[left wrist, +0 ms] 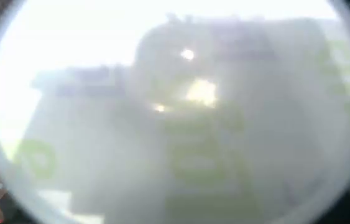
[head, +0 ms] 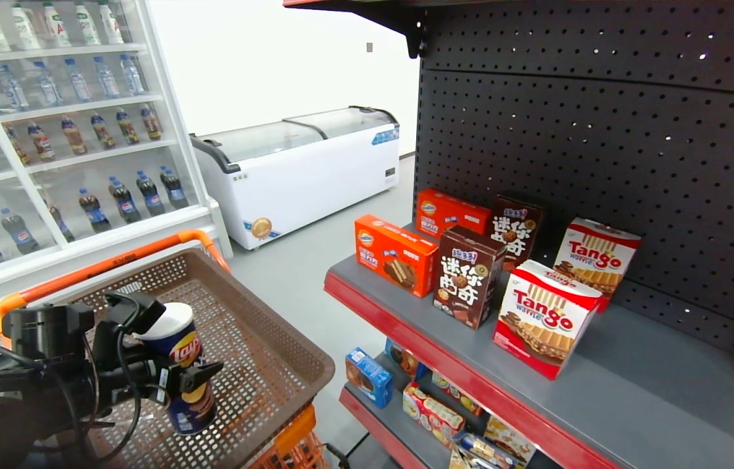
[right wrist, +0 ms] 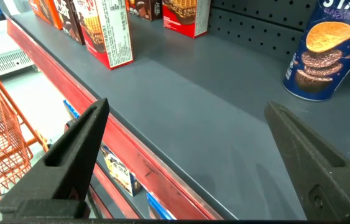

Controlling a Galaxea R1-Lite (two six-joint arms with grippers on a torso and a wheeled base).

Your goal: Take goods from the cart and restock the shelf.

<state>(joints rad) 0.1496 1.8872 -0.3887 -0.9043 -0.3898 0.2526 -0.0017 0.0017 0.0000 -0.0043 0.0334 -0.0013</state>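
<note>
Chips can [head: 192,409] is between the left gripper's fingers, lid up and a touch tilted. The black fingers are open at its sides, around the middle. It sits over the near left part of the cart's brown mesh basket [head: 275,352], with the orange handle [head: 112,264] just behind the arm.

Across the aisle, the right gripper [right wrist: 187,106] hangs over the front of the grey shelf board [head: 634,384], above its red edge. Its 2 dark fingers [right wrist: 75,149] are spread wide with nothing between them. Beyond them, a second chips can [right wrist: 324,50] stands upright on the board, close to the pegboard back [head: 601,130].

Further along the same board the stock is lined up in pairs, front and back. There are 2 red-and-white wafer boxes [head: 546,319], the rear one [head: 596,257] against the pegboard. Left of them stand 2 dark brown chocolate boxes [head: 467,277], one behind the other [head: 515,228]. Past those come 2 orange boxes [head: 396,254], the back one [head: 451,212] near the shelf's end. All 6 are upright.

Below, a lower shelf carries mixed snack packs [head: 432,410].

Deep in the room, a white chest freezer [head: 301,176] stands against the wall. Left of it is a glass-door drinks cooler [head: 60,130] with rows of bottles.
</note>
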